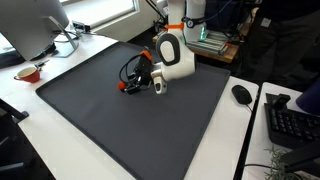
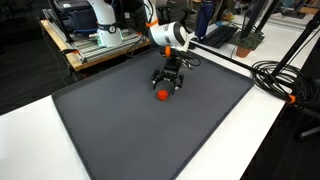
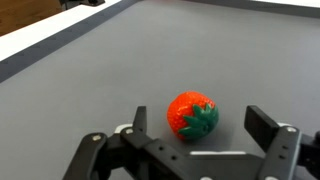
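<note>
The claw (image 2: 168, 84) hangs low over the gray mat (image 2: 120, 130) that covers the white counter (image 2: 262, 140). Its fingers (image 3: 262, 126) are spread apart and grip nothing. The strawberry (image 3: 193, 115) lies on the mat just under the claw; the wrist view shows it in the gap between the fingers, touching neither. A mouse (image 1: 241, 94) and a keyboard (image 1: 290, 122) lie off the mat, close together.
</note>
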Controlling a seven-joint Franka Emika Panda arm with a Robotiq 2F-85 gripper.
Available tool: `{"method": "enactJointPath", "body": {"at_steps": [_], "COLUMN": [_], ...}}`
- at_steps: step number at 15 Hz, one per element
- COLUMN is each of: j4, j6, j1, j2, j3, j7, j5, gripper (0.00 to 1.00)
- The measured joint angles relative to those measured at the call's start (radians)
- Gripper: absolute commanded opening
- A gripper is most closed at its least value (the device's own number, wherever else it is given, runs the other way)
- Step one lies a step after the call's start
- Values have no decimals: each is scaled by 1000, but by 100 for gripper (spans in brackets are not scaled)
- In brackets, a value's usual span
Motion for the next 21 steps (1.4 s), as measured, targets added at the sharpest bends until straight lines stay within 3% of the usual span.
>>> {"method": "enactJointPath", "body": {"at_steps": [21], "j4": [33], "j6": [-136], "j1": [40], "j2": [63], "j3": [-7], "j7": [-34], "j5": [-61], "gripper": [100]}}
